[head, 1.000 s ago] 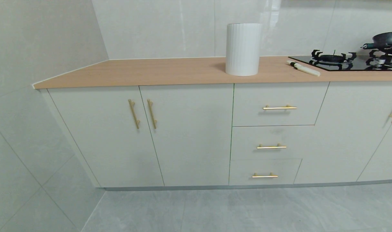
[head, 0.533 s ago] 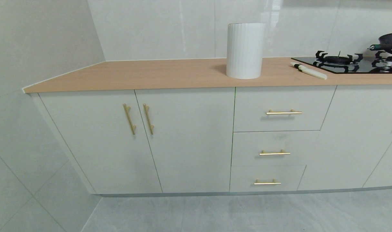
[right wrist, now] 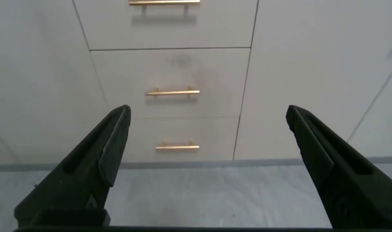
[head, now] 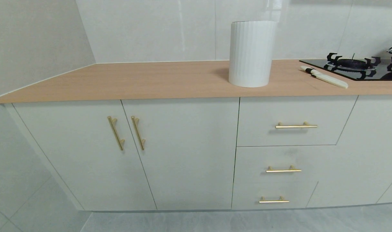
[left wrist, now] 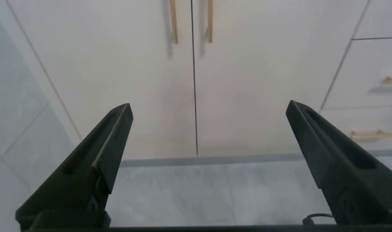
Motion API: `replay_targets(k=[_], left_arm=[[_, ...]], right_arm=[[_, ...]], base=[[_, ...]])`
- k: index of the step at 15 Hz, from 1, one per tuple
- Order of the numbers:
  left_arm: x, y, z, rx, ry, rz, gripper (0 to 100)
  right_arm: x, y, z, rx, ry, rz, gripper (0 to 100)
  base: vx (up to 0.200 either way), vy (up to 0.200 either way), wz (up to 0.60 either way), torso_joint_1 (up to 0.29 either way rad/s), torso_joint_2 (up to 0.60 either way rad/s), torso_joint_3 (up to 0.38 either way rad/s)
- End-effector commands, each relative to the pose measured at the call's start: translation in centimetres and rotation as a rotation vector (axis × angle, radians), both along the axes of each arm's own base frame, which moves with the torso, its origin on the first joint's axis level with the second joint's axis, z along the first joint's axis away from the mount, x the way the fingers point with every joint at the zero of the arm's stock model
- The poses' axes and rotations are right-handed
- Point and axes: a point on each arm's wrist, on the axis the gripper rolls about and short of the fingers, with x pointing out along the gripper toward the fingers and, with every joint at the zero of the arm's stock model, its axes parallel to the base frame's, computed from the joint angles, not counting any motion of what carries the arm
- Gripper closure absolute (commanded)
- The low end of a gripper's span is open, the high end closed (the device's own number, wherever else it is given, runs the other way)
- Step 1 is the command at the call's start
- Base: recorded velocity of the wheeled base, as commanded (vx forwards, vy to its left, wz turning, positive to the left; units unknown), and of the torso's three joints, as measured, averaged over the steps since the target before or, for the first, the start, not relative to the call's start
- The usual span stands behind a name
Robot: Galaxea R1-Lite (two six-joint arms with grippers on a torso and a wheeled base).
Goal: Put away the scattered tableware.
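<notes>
A cream-handled knife point(head: 324, 77) lies on the wooden countertop point(head: 135, 80) beside the stove. A tall white ribbed holder point(head: 251, 54) stands upright on the counter a little to its left. My left gripper point(left wrist: 205, 122) hangs open low in front of the two cabinet doors point(left wrist: 196, 71), holding nothing. My right gripper point(right wrist: 205, 122) is open too, facing the stack of drawers point(right wrist: 172, 80) near the floor, with nothing between its fingers.
A black gas stove point(head: 357, 64) sits at the counter's right end. White cabinets with gold handles point(head: 296, 126) run below the counter. A tiled wall point(head: 28, 48) closes the left side. Grey floor tiles point(head: 215, 222) lie in front.
The head camera has moved closer to the counter and shifted: cabinets, holder and knife appear larger and lower in the picture. The things themselves have not moved.
</notes>
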Motion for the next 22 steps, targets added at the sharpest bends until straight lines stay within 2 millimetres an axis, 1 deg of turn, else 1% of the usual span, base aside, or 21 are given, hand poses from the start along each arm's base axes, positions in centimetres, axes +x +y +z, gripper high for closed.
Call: replay_targets(k=[1,12,22], left_arm=[[0.00,0.00,0.01,0.000,-0.001,0.000,0],[0.00,0.00,0.01,0.000,-0.001,-0.002,0],[0.00,0.00,0.01,0.000,-0.001,-0.002,0]], right_arm=[[0.02,0.00,-0.01,-0.001,0.003,0.000,0],[0.02,0.00,-0.01,-0.002,0.004,0.001,0],[0.02,0.00,-0.01,-0.002,0.004,0.000,0]], base=[[0.200,0.000,0.00,0.007,0.01,0.002],[0.200,0.000,0.00,0.002,0.00,0.003],[0.000,0.000,0.00,0.000,0.00,0.000]])
